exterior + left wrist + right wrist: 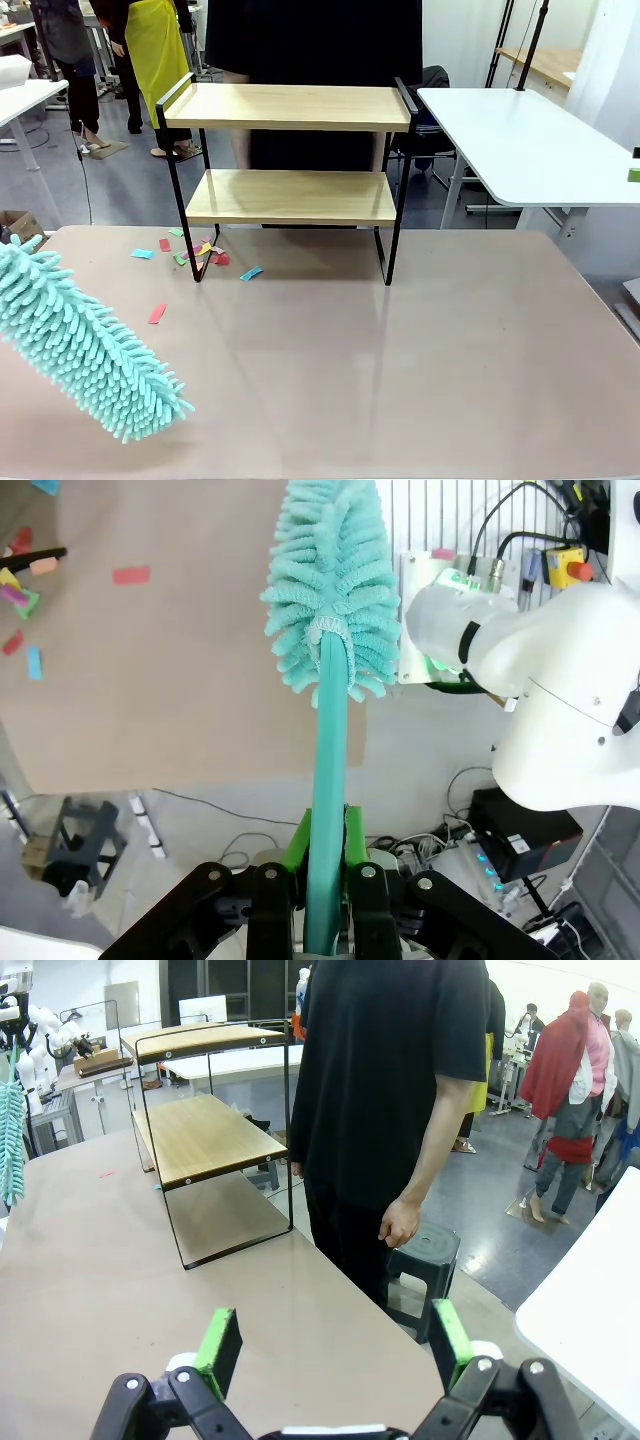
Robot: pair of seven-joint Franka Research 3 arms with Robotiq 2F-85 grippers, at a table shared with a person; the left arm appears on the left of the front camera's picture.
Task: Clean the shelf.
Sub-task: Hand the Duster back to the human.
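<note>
The shelf (pixel 290 150) stands at the far middle of the table, two light wooden boards in a thin black frame, both boards bare; it also appears as the shelf (pixel 205 1135) in the right wrist view. A teal fluffy duster (pixel 85 345) hangs over the table's left front. My left gripper (pixel 325 855) is shut on the duster's teal handle (pixel 328 780), with the brush head (pixel 335 580) pointing away from it. My right gripper (pixel 335 1345) stands open with nothing between its green pads, at the table's right side.
Several coloured paper scraps (pixel 195 255) lie on the table by the shelf's left legs. A person in black (pixel 395 1110) stands behind the table, a hand hanging down. A white table (pixel 530 145) stands at the right, and a dark stool (pixel 420 1260) beside the person.
</note>
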